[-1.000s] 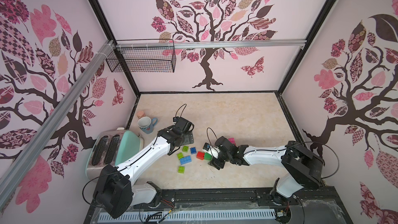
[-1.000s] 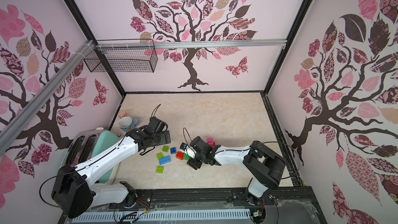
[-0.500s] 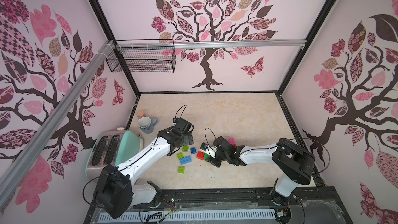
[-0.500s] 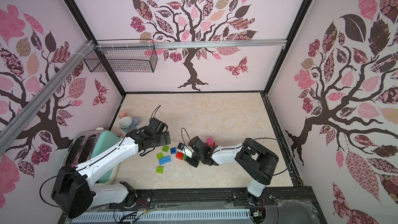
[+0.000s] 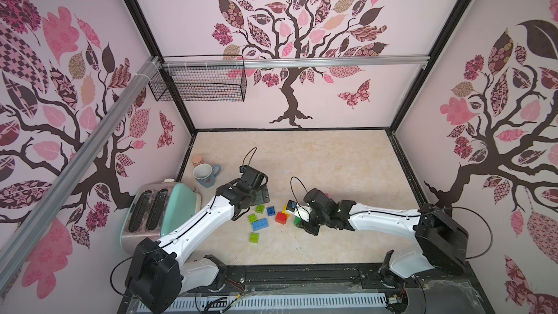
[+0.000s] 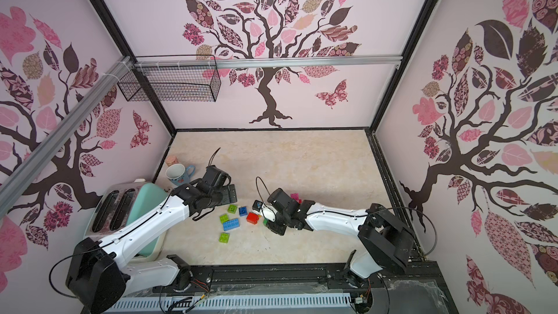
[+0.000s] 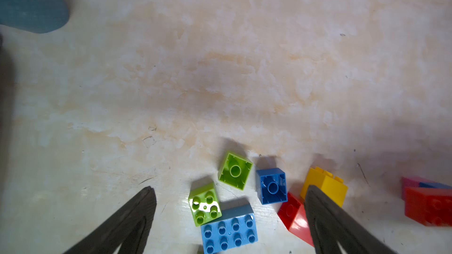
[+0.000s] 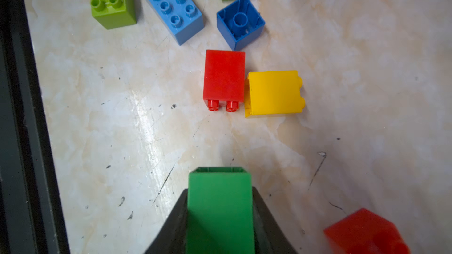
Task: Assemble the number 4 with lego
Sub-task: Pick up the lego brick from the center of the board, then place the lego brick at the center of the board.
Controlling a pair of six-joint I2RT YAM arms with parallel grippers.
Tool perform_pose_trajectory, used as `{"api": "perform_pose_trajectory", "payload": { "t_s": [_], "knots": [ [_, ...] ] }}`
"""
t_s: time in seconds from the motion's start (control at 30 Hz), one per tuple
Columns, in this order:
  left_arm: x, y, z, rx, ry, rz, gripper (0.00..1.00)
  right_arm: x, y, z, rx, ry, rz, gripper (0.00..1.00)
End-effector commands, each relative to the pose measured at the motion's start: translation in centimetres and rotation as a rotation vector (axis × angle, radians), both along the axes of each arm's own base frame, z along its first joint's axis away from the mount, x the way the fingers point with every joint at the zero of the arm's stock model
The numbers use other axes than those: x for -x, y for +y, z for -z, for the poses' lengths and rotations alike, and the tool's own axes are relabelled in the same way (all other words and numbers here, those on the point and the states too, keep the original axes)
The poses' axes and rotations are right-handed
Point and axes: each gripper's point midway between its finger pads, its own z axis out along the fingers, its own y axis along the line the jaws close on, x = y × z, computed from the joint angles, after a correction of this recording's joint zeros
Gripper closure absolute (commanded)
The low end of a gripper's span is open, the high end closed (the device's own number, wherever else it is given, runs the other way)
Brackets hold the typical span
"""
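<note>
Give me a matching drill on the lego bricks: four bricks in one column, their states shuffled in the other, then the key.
Bricks:
1. green brick
2. dark blue square brick
3. light blue long brick
4. middle red brick

States:
A. studs up on the table
B. lying on its side, against the yellow brick
C. gripped between the right jaws
D. upside down, hollow underside showing

Pairs: 1-C, 2-D, 3-A, 4-B
</note>
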Motion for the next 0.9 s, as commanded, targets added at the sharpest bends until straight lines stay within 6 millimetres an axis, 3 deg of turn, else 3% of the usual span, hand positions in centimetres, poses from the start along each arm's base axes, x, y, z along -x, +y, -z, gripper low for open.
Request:
{"api": "perform_pose_trajectory", "payload": {
  "t_s": [0.0, 0.23, 0.43, 0.7, 0.87],
  "knots": [
    [0.8, -3.5, 0.1, 0.143, 0.025, 0.168, 0.03, 0.0, -0.8, -1.8, -0.023, -0.057, 0.009, 0.76],
    [4.2, -9.0, -2.6, 0.389, 0.169, 0.427, 0.09, -1.1, 0.4, -6.5, -0.254, -0.222, 0.032, 0.77],
    [5.8, -12.2, -5.5, 0.592, 0.208, 0.557, 0.13, -1.2, 1.1, -9.5, -0.373, -0.318, 0.001, 0.76],
    [6.4, -14.3, -5.6, 0.676, 0.263, 0.609, 0.18, -1.7, 2.8, -12.1, -0.493, -0.372, -0.018, 0.75],
    [6.5, -14.9, -5.6, 0.694, 0.268, 0.616, 0.38, -1.7, 3.9, -13.8, -0.582, -0.391, -0.044, 0.75]
  ]
}}
